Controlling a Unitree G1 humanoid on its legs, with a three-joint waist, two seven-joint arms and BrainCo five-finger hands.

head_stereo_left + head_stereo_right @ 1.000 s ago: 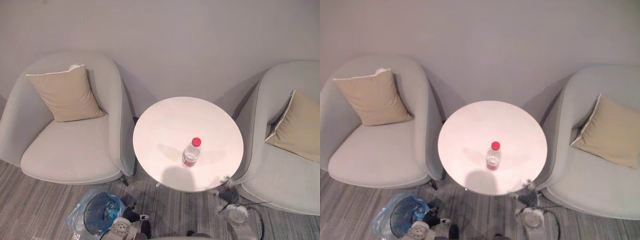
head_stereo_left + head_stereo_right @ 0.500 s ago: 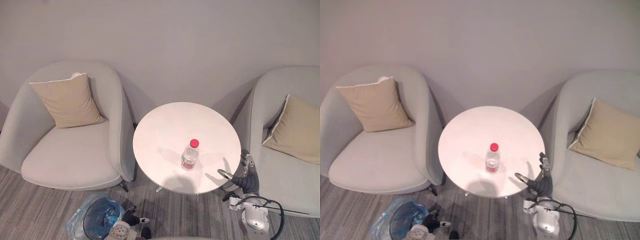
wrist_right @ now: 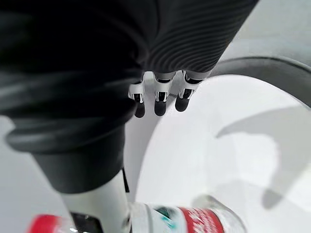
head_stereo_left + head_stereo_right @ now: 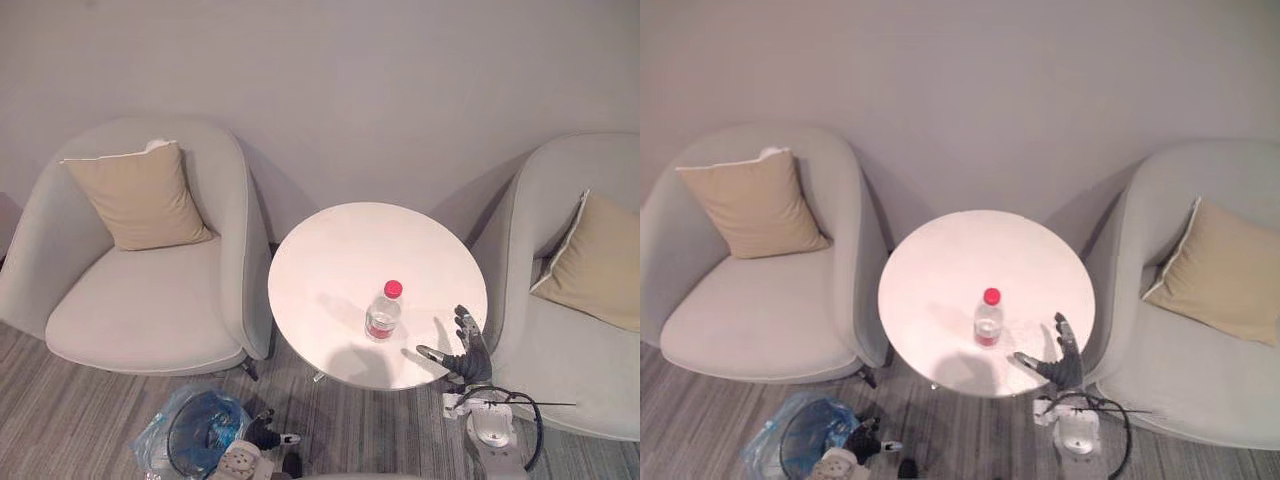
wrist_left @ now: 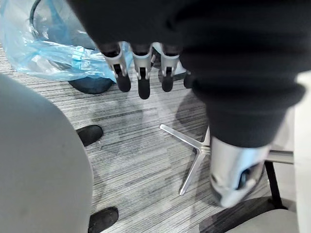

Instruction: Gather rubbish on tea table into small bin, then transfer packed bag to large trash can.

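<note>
Hovering right hand (image 4: 465, 345) over near right rim of round tea table (image 4: 340, 250), with fingers (image 3: 158, 99) straight and spread, thumb out, clamped on nothing. Hangs left hand (image 5: 138, 77) low beside small bin (image 4: 200, 432) on floor, with fingers relaxed and apart, holding nothing, just off blue bag liner (image 5: 43, 43). Looks early in task: finds one piece of rubbish, a red-capped plastic water bottle (image 4: 383, 312), upright near table middle, not yet picked up. Leaves binning, bag packing and transfer to large can all undone, by judgement. Puts bottle just beside right hand, on thumb side toward robot's left, apart, not touching. Probably needs short sideways reach to close round bottle body.
</note>
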